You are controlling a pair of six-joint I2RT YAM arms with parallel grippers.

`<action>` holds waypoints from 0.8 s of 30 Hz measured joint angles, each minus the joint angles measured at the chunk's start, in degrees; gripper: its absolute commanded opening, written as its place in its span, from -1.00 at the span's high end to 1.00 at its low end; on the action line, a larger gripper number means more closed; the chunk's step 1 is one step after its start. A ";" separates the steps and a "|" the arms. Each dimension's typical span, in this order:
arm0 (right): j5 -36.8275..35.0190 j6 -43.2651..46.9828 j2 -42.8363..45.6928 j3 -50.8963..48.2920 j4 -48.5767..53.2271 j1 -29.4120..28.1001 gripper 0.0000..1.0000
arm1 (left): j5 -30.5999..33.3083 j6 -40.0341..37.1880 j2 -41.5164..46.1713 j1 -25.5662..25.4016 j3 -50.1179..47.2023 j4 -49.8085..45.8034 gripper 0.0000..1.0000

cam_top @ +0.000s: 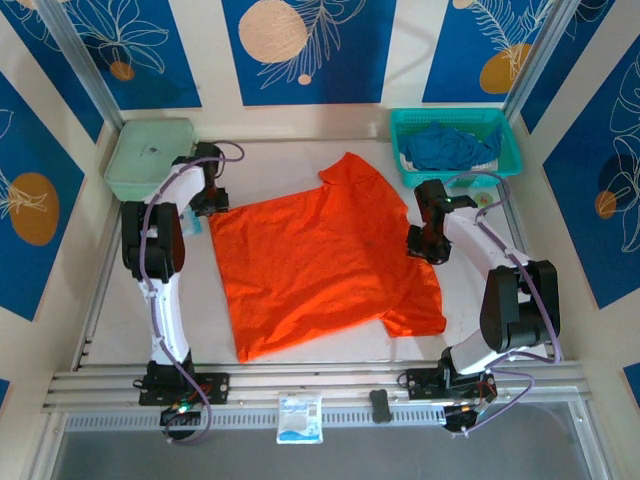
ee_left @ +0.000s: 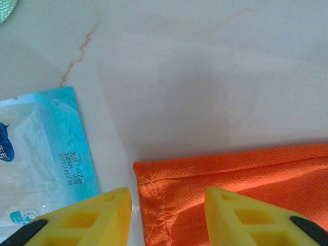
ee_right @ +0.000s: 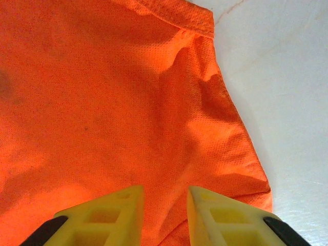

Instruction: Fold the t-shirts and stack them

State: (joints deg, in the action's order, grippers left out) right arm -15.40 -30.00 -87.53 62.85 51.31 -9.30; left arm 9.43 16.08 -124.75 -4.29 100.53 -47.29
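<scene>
Orange t-shirt [cam_top: 320, 265] lies spread flat mid-table; the dark blue t-shirt [cam_top: 445, 148] sits heaped in the basket [cam_top: 450, 114] at 1 o'clock. My left gripper [ee_left: 166, 197] stands part-open astride the hem corner at 10 o'clock. My right gripper [ee_right: 165, 192] is narrow over the 3 o'clock edge; pinching or not, I cannot tell. I judge it best to nip both layers deep, then lift together. The packet [ee_left: 41, 154] beside my left fingers carries small digits I cannot read.

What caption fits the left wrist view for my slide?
Left claw straddling the hemmed corner of the orange t-shirt on the pale table, a blue-and-white packet alongside.
</scene>
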 measured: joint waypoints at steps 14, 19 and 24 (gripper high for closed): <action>0.66 -0.02 0.00 -1.36 0.09 0.00 0.48 | 0.02 -1.29 -3.08 1.14 0.87 0.00 0.17; 0.66 -0.22 0.00 -1.49 0.24 0.00 0.48 | -0.24 -1.64 -3.98 1.20 1.81 0.04 0.23; 0.68 -0.26 0.00 -1.49 0.22 0.00 0.51 | -1.33 -1.68 -4.04 1.20 1.84 0.48 0.40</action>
State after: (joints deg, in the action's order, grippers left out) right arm -14.72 -30.26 -87.53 61.36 51.53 -9.30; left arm 8.10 14.39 -128.79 -3.09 102.37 -46.81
